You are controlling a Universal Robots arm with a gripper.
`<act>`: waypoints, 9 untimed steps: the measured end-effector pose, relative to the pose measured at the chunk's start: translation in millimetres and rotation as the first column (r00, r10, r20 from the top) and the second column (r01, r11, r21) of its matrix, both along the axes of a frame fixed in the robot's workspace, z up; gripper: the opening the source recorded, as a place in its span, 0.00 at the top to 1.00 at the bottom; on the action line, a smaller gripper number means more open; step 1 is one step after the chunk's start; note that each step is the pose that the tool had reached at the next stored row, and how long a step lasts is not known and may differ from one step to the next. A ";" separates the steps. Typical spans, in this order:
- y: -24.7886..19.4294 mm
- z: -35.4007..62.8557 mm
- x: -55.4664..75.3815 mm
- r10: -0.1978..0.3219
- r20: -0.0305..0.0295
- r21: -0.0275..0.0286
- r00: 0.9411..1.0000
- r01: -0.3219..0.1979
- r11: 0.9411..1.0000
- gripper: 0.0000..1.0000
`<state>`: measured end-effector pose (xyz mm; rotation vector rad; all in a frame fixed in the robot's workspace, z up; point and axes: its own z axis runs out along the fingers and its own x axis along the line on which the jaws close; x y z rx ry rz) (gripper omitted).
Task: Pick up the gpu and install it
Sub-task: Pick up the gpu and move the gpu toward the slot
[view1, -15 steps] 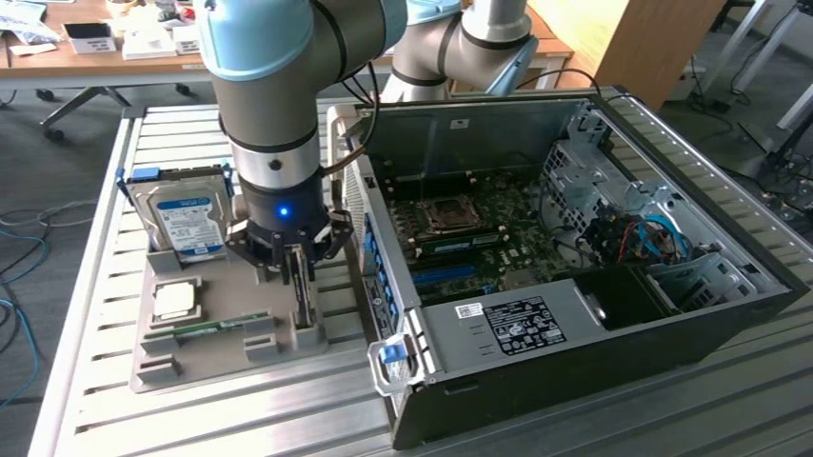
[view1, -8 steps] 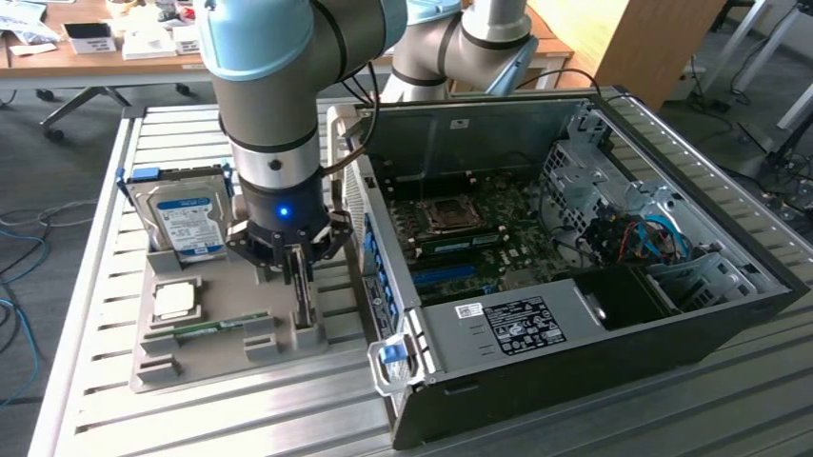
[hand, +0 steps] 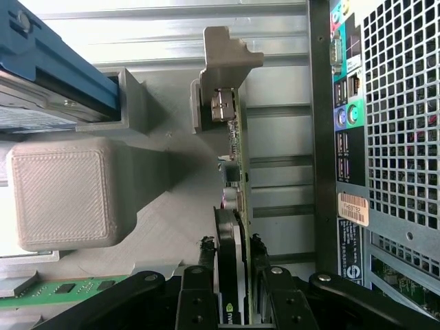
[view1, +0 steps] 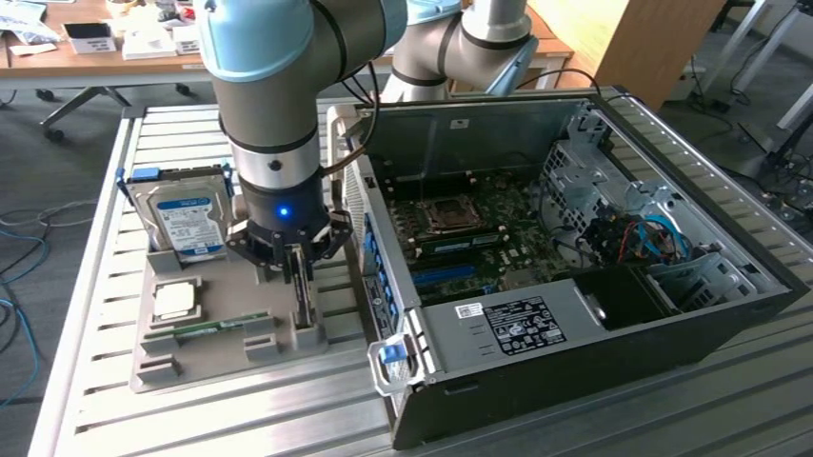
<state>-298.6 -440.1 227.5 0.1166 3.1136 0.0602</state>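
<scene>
The gpu [hand: 231,234] stands upright in its holder [hand: 223,51], pinched between the jaws.

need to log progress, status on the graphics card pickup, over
pincer down, shut on graphics card. card upright in grey holder slot, not yet lifted. close on either side: hard drive and open computer case.

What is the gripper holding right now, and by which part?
The gripper is closed on the graphics card, pinching its upper edge as it stands in the tray.
</scene>
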 end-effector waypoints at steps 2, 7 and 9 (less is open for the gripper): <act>0.0 0.0 0.0 0.000 0.000 0.000 1.000 0.000 1.000 0.67; -0.1 0.7 0.0 0.000 0.000 0.000 1.000 0.000 1.000 0.67; -0.1 1.6 0.0 0.000 0.000 0.000 1.000 0.000 1.000 0.67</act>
